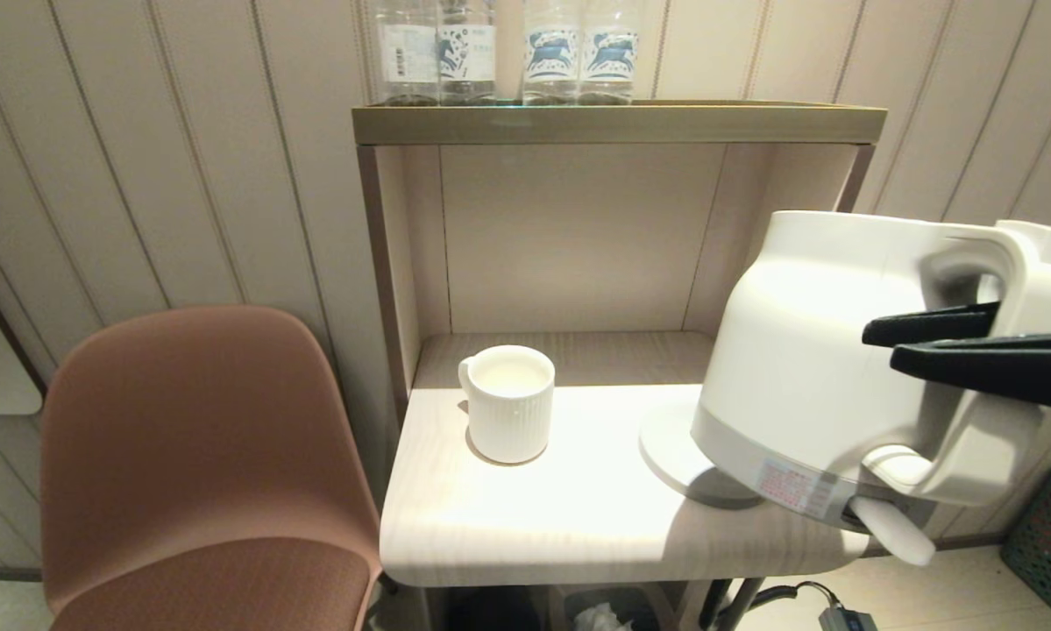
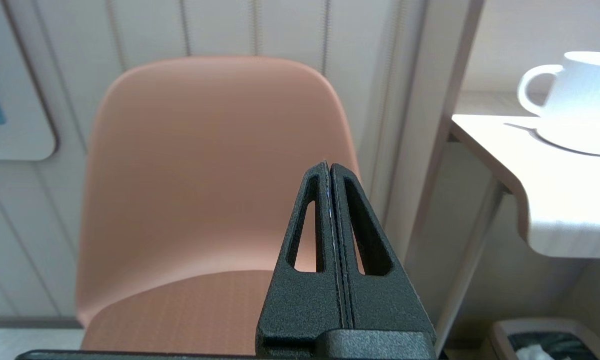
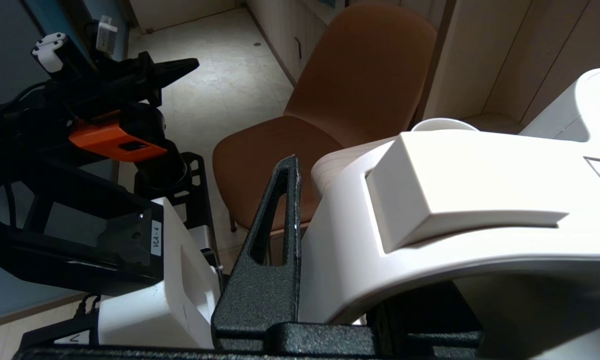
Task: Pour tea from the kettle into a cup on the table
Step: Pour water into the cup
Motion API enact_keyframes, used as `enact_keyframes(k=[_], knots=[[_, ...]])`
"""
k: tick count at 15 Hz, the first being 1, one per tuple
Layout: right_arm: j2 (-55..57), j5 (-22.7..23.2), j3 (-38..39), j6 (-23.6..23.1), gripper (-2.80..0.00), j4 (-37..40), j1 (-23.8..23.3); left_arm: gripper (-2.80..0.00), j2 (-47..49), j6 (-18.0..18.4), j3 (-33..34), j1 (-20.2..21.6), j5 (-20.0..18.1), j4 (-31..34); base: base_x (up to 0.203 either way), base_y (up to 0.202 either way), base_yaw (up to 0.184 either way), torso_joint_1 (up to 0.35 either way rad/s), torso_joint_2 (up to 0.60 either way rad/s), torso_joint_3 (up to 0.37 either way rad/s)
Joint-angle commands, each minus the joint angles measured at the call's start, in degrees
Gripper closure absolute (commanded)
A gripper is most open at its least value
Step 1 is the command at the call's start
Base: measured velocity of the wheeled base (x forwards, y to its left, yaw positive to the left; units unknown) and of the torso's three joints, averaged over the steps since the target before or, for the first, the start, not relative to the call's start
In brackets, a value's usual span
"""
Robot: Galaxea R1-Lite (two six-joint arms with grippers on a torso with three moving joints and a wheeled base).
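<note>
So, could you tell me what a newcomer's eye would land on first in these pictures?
Most striking is the kettle, lifted off its round base and tilted, gripped by its handle in the right gripper at the table's right side. Next, the cup standing upright near the table's left, and the brown chair beside it.

Left pincer closed before brown chair, cup on table

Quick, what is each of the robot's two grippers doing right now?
Left gripper: closed, holding nothing, parked low beside the brown chair.
Right gripper: closed on the loop handle of the white plastic electric kettle, lifted and tilted off its round base.
</note>
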Motion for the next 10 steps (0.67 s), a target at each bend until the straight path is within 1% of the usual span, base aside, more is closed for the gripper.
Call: enact_keyframes(k=[1, 4, 5, 7, 10], knots=[[0.2, 1.4, -0.1, 0.0, 0.00, 0.0, -1.9, 0.00, 0.0, 0.0, 0.0, 0.0, 0.0, -0.1, 0.000, 0.000, 0.000, 0.000, 0.00, 0.000], [0.0, 5.4, 0.1, 0.0, 0.00, -0.1, -5.2, 0.00, 0.0, 0.0, 0.0, 0.0, 0.0, -0.1, 0.000, 0.000, 0.000, 0.000, 0.00, 0.000], [-0.1, 8.5, 0.2, 0.0, 0.00, -0.3, -7.1, 0.00, 0.0, 0.0, 0.0, -0.1, 0.0, -0.1, 0.000, 0.000, 0.000, 0.000, 0.00, 0.000], [0.1, 13.1, 0.1, 0.0, 0.00, -0.5, -9.6, 0.00, 0.0, 0.0, 0.0, 0.0, 0.0, -0.1, 0.000, 0.000, 0.000, 0.000, 0.00, 0.000], [0.2, 22.2, 0.0, 0.0, 0.00, -0.9, -13.5, 0.00, 0.0, 0.0, 0.0, 0.0, 0.0, -0.1, 0.000, 0.000, 0.000, 0.000, 0.00, 0.000]])
